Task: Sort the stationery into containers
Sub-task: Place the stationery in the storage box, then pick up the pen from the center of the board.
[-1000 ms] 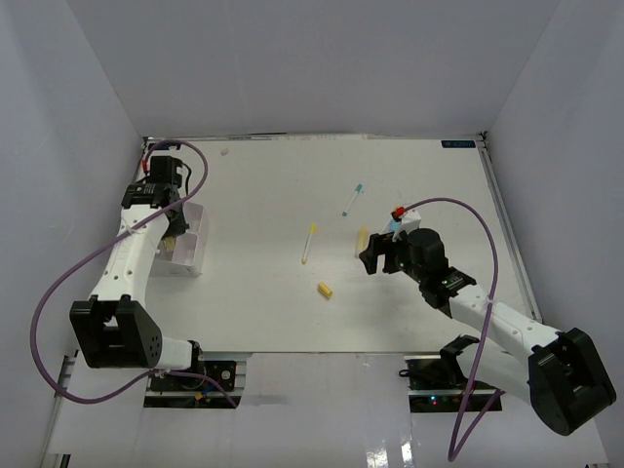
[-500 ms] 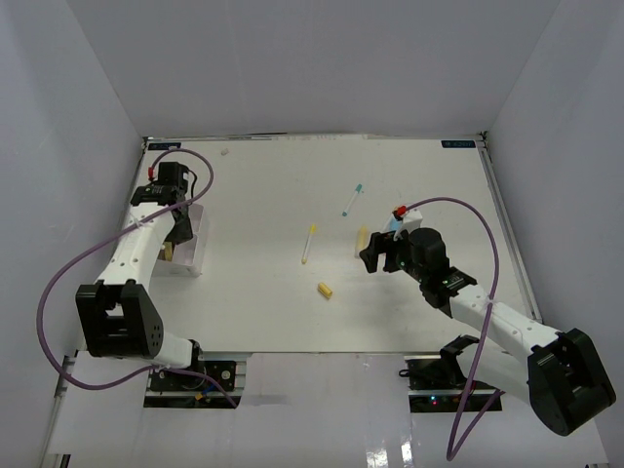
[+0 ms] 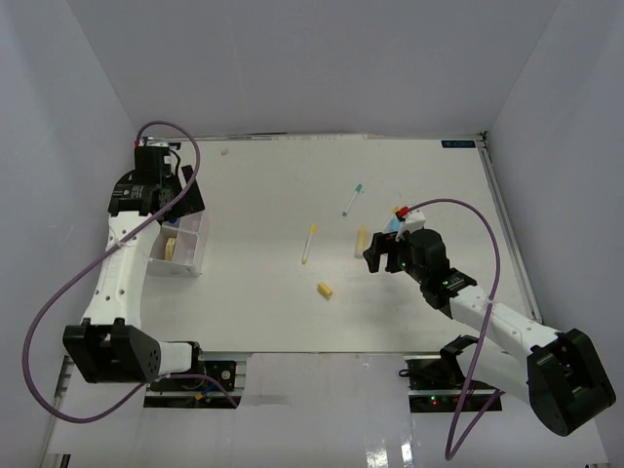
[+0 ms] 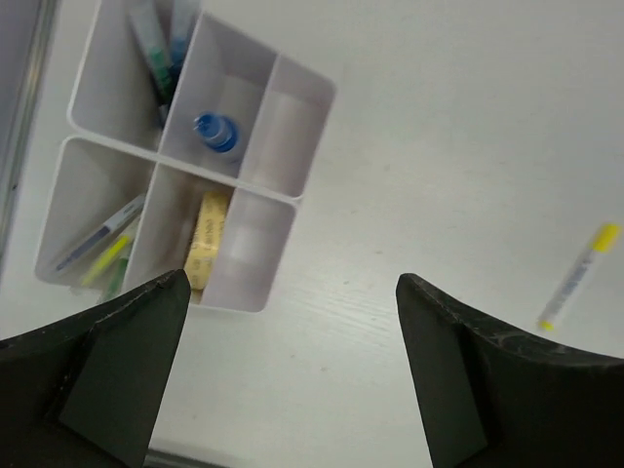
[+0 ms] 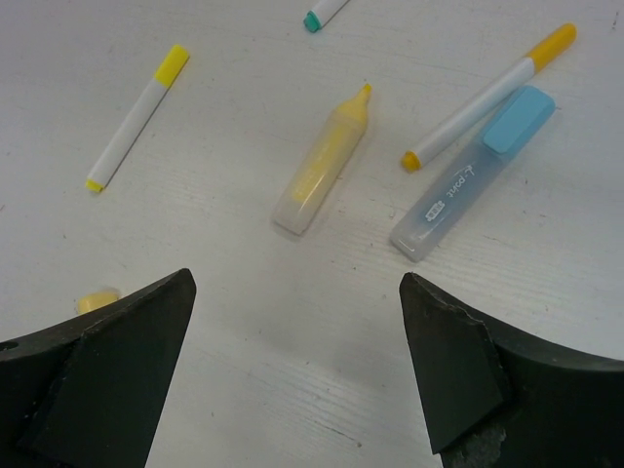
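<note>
The right claw (image 5: 294, 288), open, is hovering just short of a yellow highlighter (image 5: 320, 171) lying slantwise on the table (image 3: 263, 283), straight ahead of its gap. The left claw (image 4: 292, 288), also open, is hanging over the tray (image 4: 310, 78), well apart.

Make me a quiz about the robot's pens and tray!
1. True or false: the small clear bottle with a blue cap sits inside the white divided plastic tray.
2. What lies beside the clear highlighter with a light-blue cap? A) a thin white pen with orange ends B) scissors C) a ruler
3. Fill the gap: the left end effector and the right end effector are both ___.
Key: 1 true; 2 A; 3 open.
</note>
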You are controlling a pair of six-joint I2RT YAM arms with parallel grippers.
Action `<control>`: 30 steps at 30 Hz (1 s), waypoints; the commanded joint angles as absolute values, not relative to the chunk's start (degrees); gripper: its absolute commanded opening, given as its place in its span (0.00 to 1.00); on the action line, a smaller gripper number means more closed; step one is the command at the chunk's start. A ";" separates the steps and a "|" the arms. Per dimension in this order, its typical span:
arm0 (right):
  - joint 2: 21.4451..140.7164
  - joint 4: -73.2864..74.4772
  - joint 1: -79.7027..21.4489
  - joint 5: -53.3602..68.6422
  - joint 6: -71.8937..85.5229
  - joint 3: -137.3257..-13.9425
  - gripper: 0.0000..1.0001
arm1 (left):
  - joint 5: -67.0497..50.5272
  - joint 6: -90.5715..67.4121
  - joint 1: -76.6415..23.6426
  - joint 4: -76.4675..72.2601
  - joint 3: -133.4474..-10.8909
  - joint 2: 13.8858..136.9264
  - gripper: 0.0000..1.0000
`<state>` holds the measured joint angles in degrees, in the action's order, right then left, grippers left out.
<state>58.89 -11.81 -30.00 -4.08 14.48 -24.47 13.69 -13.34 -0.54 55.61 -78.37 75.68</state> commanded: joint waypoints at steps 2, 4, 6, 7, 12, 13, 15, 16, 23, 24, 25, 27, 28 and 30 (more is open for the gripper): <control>58.36 -10.03 -29.71 -8.87 13.89 -27.59 0.92 | -5.92 -14.85 -0.44 44.93 -78.32 66.47 0.98; 58.80 -8.27 -29.79 -9.66 13.62 -29.34 0.93 | -10.87 -16.61 -0.44 39.74 -75.33 64.96 0.98; 59.68 -6.69 -29.79 -12.91 13.45 -30.58 0.93 | -18.75 -18.71 -0.44 34.84 -72.01 63.90 0.98; 59.94 -5.11 -29.79 -14.14 13.53 -31.46 0.93 | -21.42 -20.98 -0.53 33.33 -70.76 63.81 0.98; 59.42 -4.04 -29.71 -17.31 13.80 -31.47 0.93 | -15.97 -24.08 -10.76 28.74 -65.92 68.18 0.98; 59.15 -4.13 -29.79 -17.49 13.97 -31.20 0.94 | -13.56 -23.91 -13.16 28.65 -66.18 69.51 0.98; 58.45 -4.13 -29.71 -18.19 14.24 -30.32 0.93 | -10.39 -24.69 -18.86 28.74 -67.14 72.58 0.98; 58.27 -4.13 -29.71 -18.45 14.24 -29.97 0.94 | -8.37 -25.22 -20.11 28.83 -68.54 76.34 0.98; 54.68 -4.22 -29.71 -21.09 13.62 -27.07 0.93 | 3.84 -28.30 -31.80 32.33 -77.76 95.41 0.95; 54.32 -4.39 -29.71 -21.27 13.71 -26.37 0.94 | 5.09 -29.00 -32.69 32.78 -78.74 97.36 0.90; 54.06 -4.57 -29.71 -21.27 13.80 -26.02 0.93 | 6.23 -29.18 -33.48 33.13 -79.79 99.21 0.89; 53.35 -4.92 -29.62 -21.62 13.89 -25.06 0.93 | 8.43 -29.70 -35.33 34.27 -82.52 104.40 0.84; 53.00 -5.10 -29.53 -21.71 13.97 -24.79 0.93 | 8.87 -29.62 -35.94 34.45 -83.31 105.89 0.82; 52.65 -5.36 -29.53 -21.97 14.15 -24.43 0.93 | 10.45 -29.79 -37.44 34.98 -85.60 110.03 0.76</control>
